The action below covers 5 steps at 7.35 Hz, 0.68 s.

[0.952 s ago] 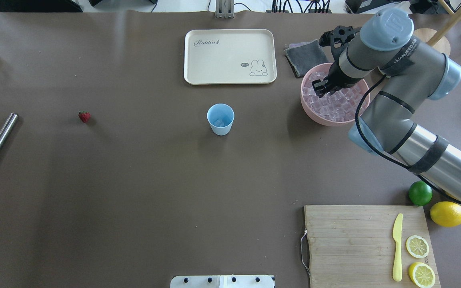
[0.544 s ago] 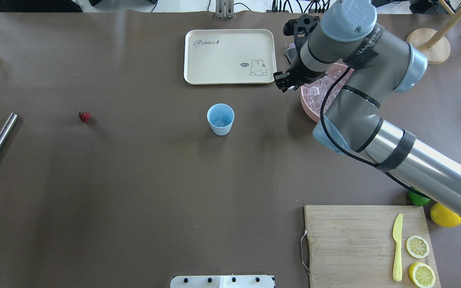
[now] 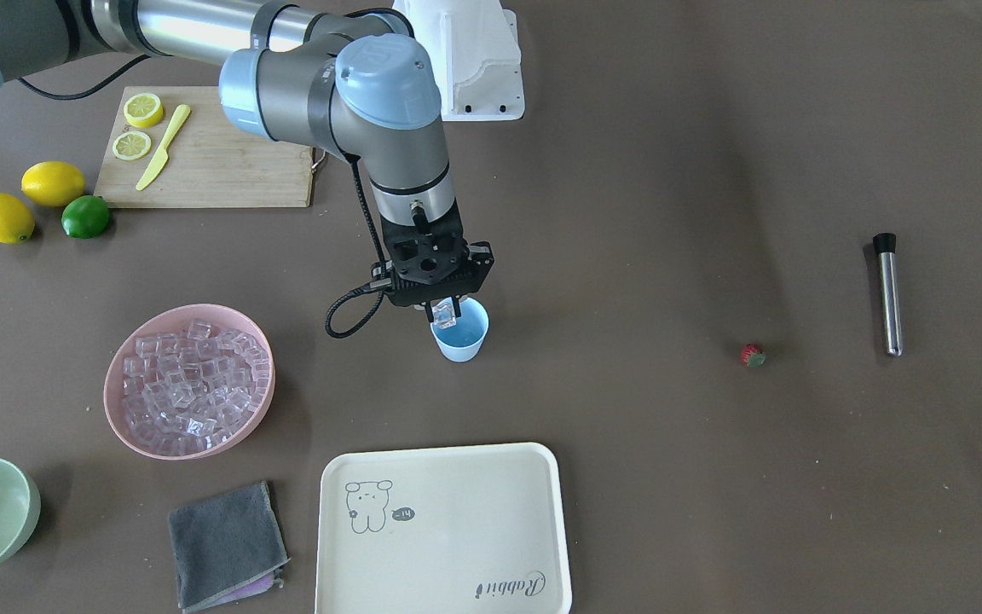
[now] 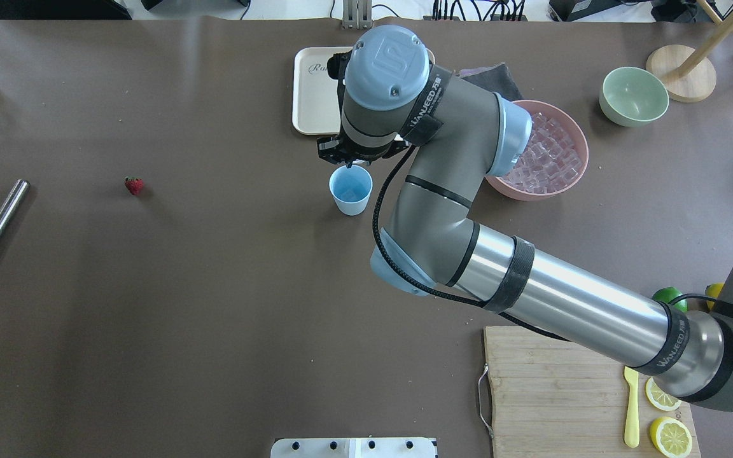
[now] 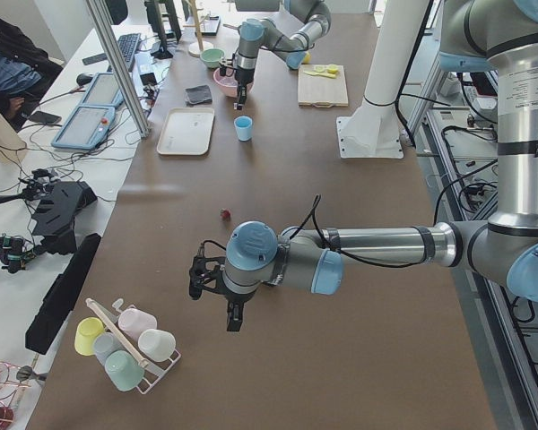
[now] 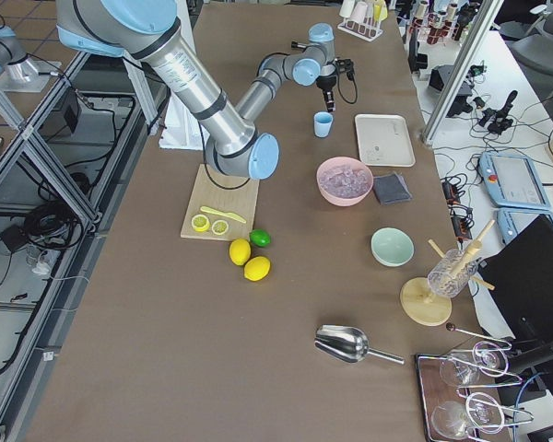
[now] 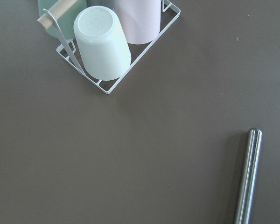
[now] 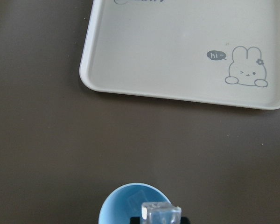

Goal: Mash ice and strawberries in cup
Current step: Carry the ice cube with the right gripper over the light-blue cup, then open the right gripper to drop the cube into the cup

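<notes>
The right gripper (image 3: 445, 317) hangs just above the cup (image 4: 350, 191), its fingers closed to a narrow gap on 1 clear ice cube (image 8: 161, 214). In the overhead view the gripper sits over the cup's 12 o'clock rim, not over its centre. The wrist view puts the cube over the mouth but close to the near wall. 1 cube already seems to lie in the bottom of the cup.

The likely failure is a release this far off centre: the cube could clip the rim and skip onto the table, or knock the light cup askew. A slick cube may also slip out early. If the fingers descend first, they could catch the rim and tip the cup.

Seen from overhead, the strawberry (image 4: 133, 185) lies well apart at the cup's 9 o'clock. The pink bowl (image 4: 579, 172) of ice sits at 3 o'clock. The left gripper (image 5: 233, 319) is wide open.
</notes>
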Each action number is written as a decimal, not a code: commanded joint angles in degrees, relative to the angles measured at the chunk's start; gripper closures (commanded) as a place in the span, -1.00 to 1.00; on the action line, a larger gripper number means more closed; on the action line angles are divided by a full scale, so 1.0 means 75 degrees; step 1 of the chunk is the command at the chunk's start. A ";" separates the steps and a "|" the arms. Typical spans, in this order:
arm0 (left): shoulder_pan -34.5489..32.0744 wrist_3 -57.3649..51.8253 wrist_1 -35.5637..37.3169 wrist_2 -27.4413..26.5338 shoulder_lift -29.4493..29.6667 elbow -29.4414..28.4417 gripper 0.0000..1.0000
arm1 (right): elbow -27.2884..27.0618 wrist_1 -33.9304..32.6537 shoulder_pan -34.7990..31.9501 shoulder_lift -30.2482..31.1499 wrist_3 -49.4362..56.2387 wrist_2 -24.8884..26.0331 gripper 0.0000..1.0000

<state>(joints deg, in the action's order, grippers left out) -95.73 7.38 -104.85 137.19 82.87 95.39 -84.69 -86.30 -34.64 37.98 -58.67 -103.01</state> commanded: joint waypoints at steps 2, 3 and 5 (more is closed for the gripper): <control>0.0002 -0.0011 0.0000 0.0001 0.0025 -0.0050 -0.96 | 0.0077 0.0233 0.0201 0.0092 -0.0041 0.0293 0.61; 0.0002 -0.0012 0.0000 0.0001 0.0014 -0.0039 -0.96 | 0.0077 0.0233 0.0236 0.0116 -0.0052 0.0293 -0.31; -0.0010 -0.0012 0.0000 0.0001 -0.0021 -0.0039 -0.96 | 0.0065 0.0233 0.0318 0.0092 -0.0064 0.0316 -0.85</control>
<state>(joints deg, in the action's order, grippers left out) -95.72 7.30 -104.85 137.20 82.84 95.10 -84.19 -84.57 -32.55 38.70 -59.14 -100.71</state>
